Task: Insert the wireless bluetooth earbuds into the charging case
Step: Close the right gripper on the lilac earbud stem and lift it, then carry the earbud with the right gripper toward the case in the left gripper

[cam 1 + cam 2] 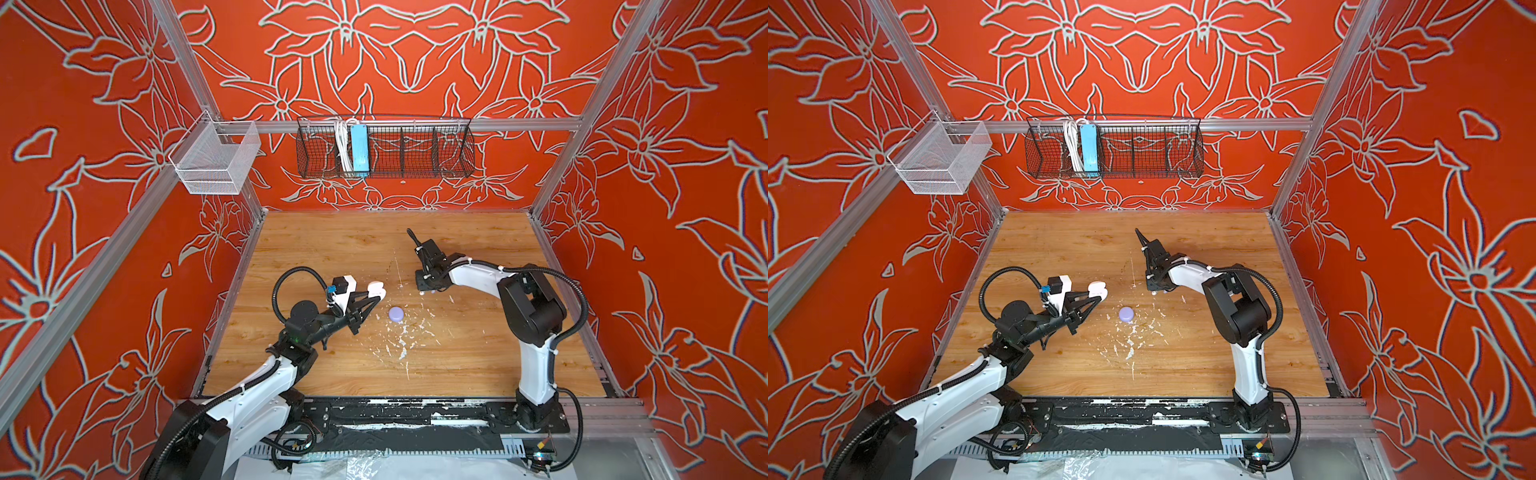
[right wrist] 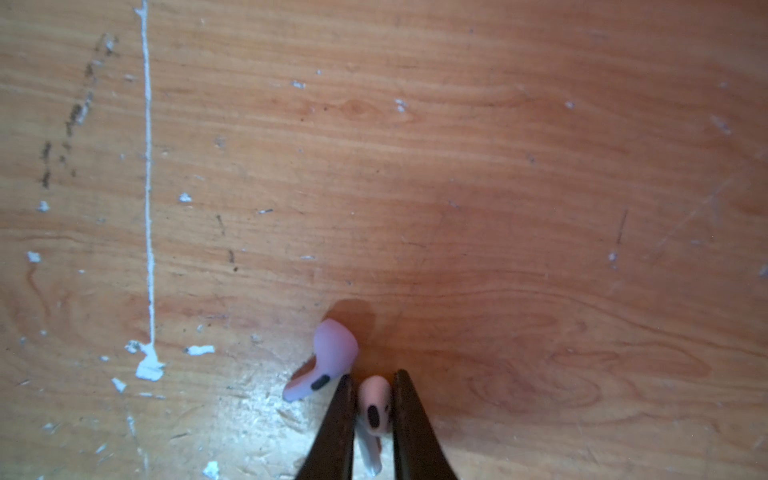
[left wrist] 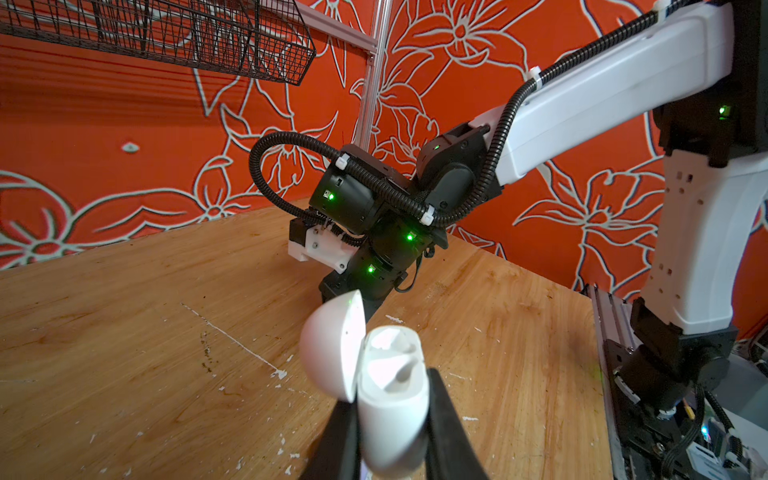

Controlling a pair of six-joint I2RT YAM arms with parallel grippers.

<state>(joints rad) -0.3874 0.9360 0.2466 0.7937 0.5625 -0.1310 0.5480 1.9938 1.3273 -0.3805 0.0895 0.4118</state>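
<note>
My left gripper point(image 3: 392, 390) is shut on a white charging case point(image 3: 392, 399) with its lid point(image 3: 332, 345) hinged open, held above the table; both top views show the case point(image 1: 376, 287) point(image 1: 1097, 286). My right gripper point(image 2: 374, 374) points down at the table, and its jaws are shut on the sides of a small white earbud point(image 2: 374, 405). A lavender earbud point(image 2: 334, 353) lies on the wood just outside one finger. In a top view the right gripper point(image 1: 424, 290) stands to the right of the held case, apart from it.
A round lavender case point(image 1: 395, 313) point(image 1: 1126, 313) lies shut on the wooden table point(image 1: 332, 249) between the two arms. White paint flecks point(image 1: 401, 340) are scattered in front of it. A black wire basket point(image 1: 384, 147) and a white mesh basket point(image 1: 216, 160) hang on the walls.
</note>
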